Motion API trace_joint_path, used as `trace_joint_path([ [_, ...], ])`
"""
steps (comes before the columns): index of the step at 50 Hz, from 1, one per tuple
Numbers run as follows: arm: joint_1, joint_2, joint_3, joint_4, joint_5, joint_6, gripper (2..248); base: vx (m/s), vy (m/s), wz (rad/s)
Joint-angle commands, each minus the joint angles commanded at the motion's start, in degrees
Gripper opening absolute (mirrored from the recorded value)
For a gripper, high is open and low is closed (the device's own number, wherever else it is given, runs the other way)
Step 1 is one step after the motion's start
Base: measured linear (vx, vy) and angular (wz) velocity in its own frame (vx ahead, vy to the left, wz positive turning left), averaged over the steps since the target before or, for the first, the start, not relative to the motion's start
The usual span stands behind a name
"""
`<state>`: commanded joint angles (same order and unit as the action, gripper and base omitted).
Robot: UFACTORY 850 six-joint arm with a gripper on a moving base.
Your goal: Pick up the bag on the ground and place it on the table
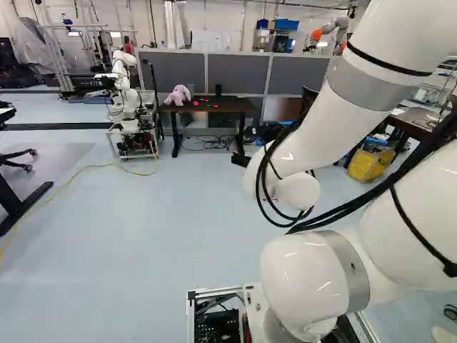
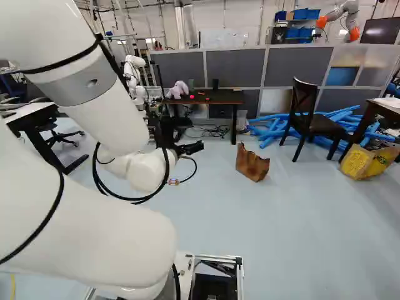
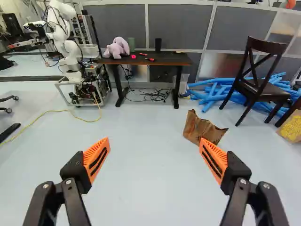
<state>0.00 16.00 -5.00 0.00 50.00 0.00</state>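
Fingers (image 3: 98,154) wide apart, holding nothing; the brown bag (image 3: 197,126) sits on the floor (image 3: 146,188) ahead, short of the dark table (image 3: 169,58). Its top seems crumpled, hard to judge from here; too shallow a pinch could let it slip.

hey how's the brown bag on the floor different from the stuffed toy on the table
The bag is brown and looks papery, while the stuffed toy is pale pinkish purple and looks plush. The bag has creased sides and a jagged top edge; the toy is rounded. The bag sits on the floor, the toy up on the table. Neither is in the gripper.
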Motion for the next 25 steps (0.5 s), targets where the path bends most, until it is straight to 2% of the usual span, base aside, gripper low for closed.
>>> trace_joint_path([
  [14,0.0,0.0,0.0,0.0,0.0,0.0,247,0.069,-0.067,0.004],
  [25,0.0,0.0,0.0,0.0,0.0,0.0,247,0.082,-0.108,0.005],
])
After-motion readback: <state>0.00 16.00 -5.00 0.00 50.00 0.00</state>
